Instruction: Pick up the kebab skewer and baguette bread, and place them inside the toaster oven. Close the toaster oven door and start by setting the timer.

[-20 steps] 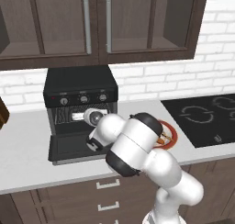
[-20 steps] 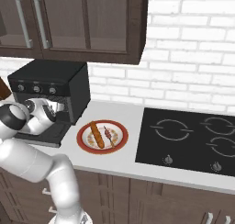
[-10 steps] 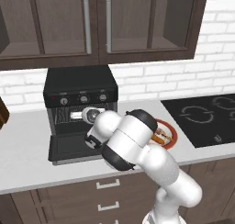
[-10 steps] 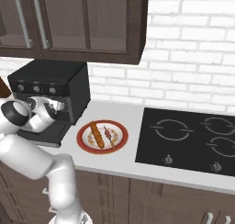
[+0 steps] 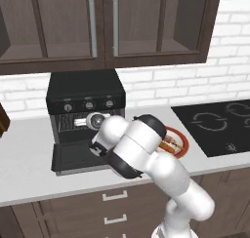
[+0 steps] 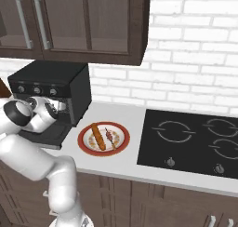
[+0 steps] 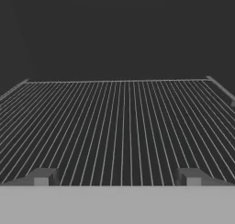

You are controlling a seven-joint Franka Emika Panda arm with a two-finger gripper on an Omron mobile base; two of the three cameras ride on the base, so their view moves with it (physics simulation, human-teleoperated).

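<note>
Inside, fine parallel rack wires (image 7: 124, 126); boxy black toaster oven (image 5: 85, 93)

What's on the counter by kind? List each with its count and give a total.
Toaster oven: 1
Plate: 1
Baguette: 1
Skewer: 1
Cooktop: 1
Total: 5

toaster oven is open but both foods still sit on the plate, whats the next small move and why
Probably grip the wire rack and pull it out of the toaster oven. The tool is open and empty over the wire rack, the toaster oven door is down, and the kebab skewer and baguette bread lie untouched on the plate.
</note>
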